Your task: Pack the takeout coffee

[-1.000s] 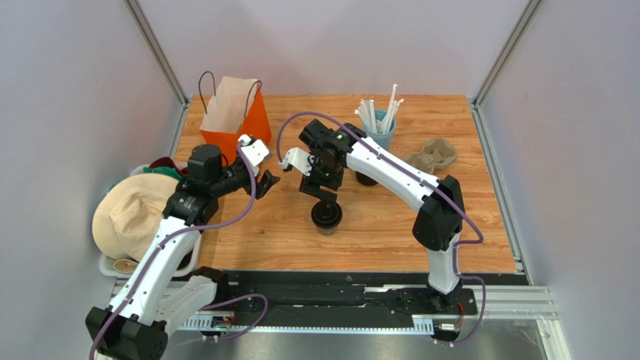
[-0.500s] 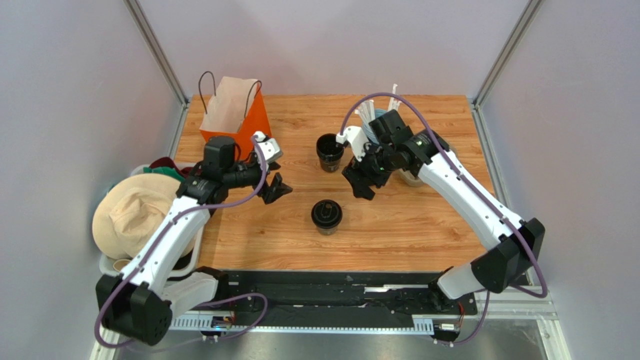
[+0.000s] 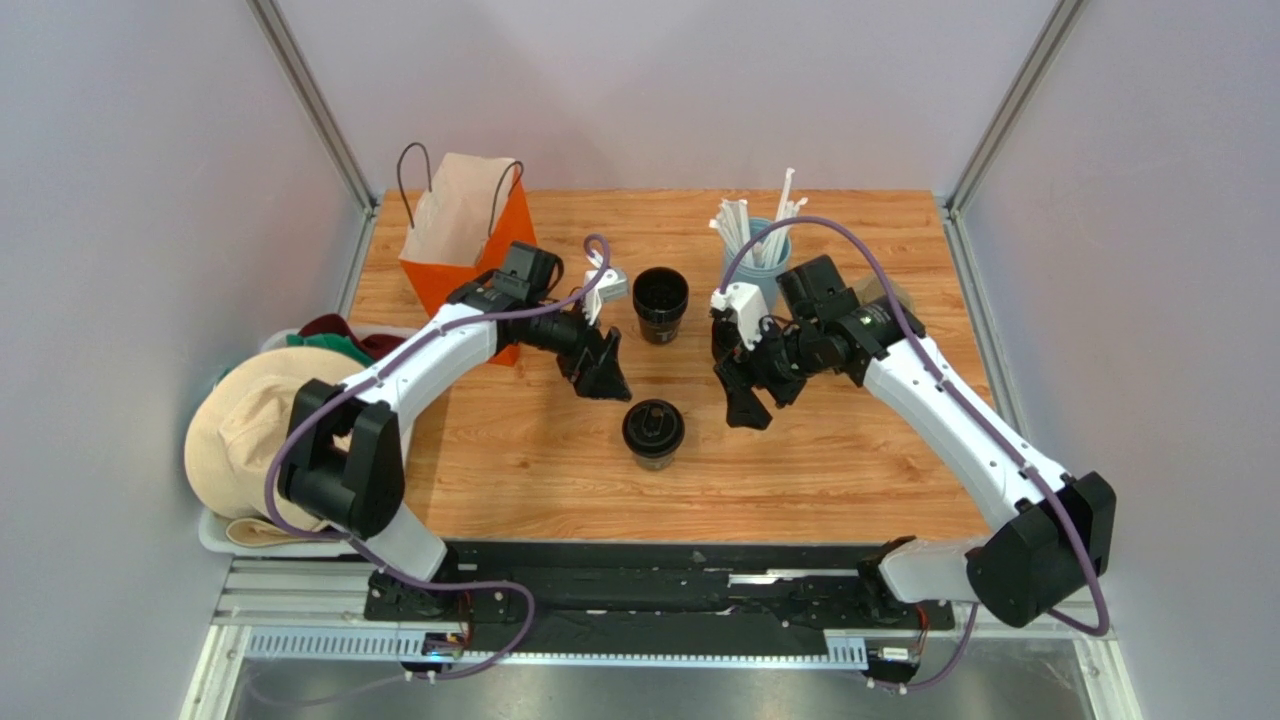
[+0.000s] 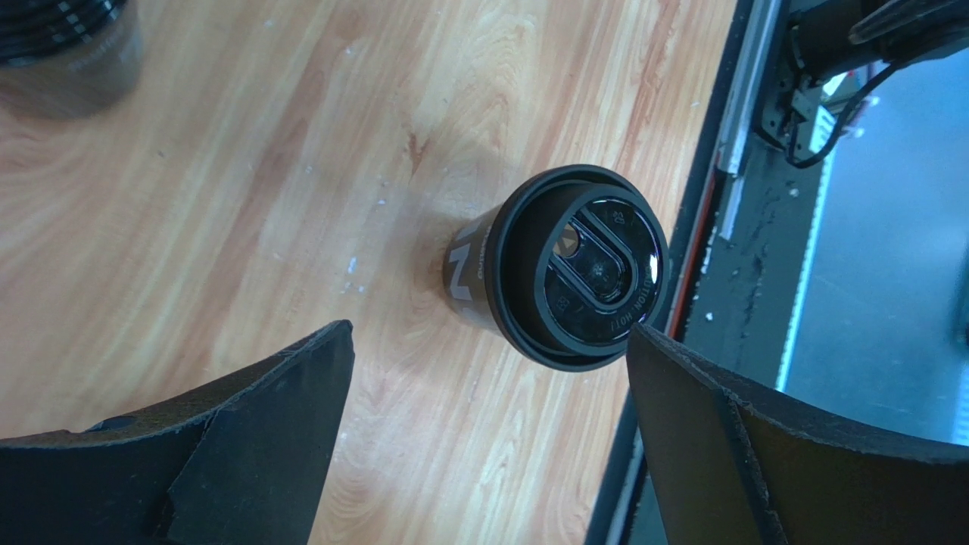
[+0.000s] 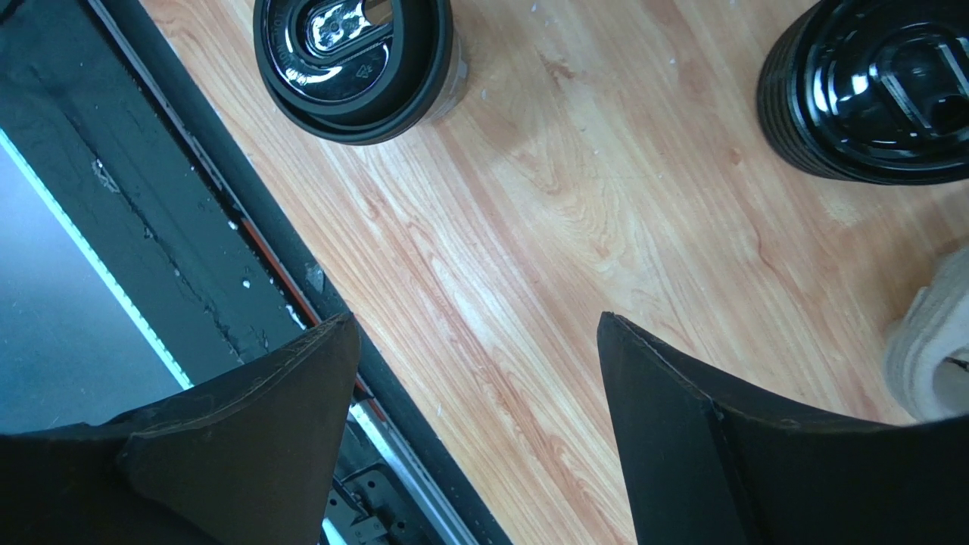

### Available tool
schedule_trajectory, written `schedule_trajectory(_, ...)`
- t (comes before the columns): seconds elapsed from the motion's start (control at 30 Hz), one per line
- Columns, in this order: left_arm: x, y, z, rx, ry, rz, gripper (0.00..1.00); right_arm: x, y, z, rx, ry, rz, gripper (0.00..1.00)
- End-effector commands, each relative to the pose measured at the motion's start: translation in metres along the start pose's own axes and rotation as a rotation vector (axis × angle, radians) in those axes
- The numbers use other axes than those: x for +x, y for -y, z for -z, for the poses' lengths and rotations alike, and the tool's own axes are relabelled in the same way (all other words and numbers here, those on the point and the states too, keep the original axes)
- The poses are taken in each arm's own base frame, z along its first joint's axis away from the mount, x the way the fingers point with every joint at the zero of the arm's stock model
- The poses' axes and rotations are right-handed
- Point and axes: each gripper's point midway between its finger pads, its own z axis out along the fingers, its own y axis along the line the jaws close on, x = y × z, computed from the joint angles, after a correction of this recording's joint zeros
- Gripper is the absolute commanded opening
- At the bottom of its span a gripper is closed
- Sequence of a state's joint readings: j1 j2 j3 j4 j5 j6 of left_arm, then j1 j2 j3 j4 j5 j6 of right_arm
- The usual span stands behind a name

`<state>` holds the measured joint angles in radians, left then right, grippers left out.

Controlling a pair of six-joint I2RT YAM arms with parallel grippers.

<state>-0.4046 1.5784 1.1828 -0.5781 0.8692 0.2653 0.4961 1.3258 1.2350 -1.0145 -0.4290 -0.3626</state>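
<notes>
The takeout coffee, a dark cup with a black lid, stands upright on the wooden table near its front edge. My left gripper hovers just behind and left of it, open and empty. The left wrist view looks down on the lidded coffee just past my left gripper. My right gripper hangs open and empty to the coffee's right. In the right wrist view the coffee sits far ahead of my right gripper, with bare wood between the fingers.
A second dark round cup-like stack stands behind the coffee. An orange paper bag stands open at the back left. A pale blue cup of straws and a cardboard cup tray sit at the back right. A bin with a hat lies left of the table.
My right gripper left the spot over the lidded coffee and swung right, uncovering the second dark stack. My left arm reached right toward the coffee and its jaws spread wider.
</notes>
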Motion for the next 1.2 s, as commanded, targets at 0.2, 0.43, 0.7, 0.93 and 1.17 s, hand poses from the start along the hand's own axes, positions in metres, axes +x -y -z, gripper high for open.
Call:
schedule_trajectory(0.2,0.003,0.028,-0.018,0.119,-0.087,0.103,0.99,-0.013,0.006,0.01,0.059,0.126,0.033,0.81)
schedule_trajectory(0.43,0.016,0.025,-0.026,0.108,-0.131,0.147,0.99,-0.006,0.013,0.003,0.086,0.119,0.039,0.8)
schedule_trajectory(0.7,0.019,0.021,-0.038,0.077,-0.157,0.145,0.99,-0.005,0.013,0.003,0.088,0.123,0.044,0.79)
schedule_trajectory(0.93,0.022,0.017,-0.048,0.053,-0.176,0.15,0.99,-0.005,0.012,0.002,0.084,0.126,0.045,0.78)
schedule_trajectory(1.17,0.023,0.009,-0.052,0.025,-0.179,0.157,0.99,-0.004,0.011,0.002,0.08,0.127,0.047,0.76)
